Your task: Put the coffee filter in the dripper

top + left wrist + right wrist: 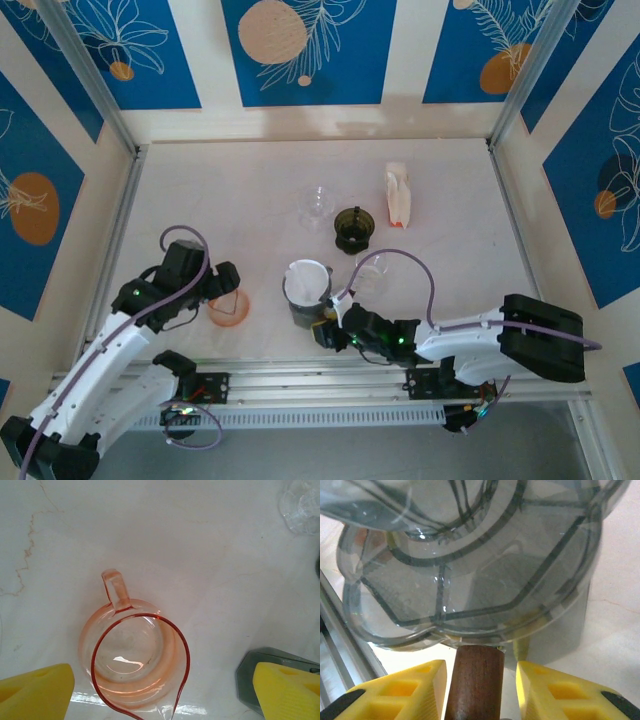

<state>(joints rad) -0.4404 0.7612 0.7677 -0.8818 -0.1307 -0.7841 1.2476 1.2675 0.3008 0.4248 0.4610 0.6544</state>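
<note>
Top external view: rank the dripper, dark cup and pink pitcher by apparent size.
1. dripper, clearly the largest.
2. dark cup and pink pitcher: they look about alike, so I won't rank one over the other.

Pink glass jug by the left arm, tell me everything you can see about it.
The pink glass jug is clear, orange-pink tinted glass with a darker red rim. It is round, with a flat loop handle on its far side and a pouring lip on the side nearest the wrist camera. It looks empty and stands upright on the white marbled table. The open left gripper hovers above and beside it, its yellow fingers apparently not pressing it.
</note>
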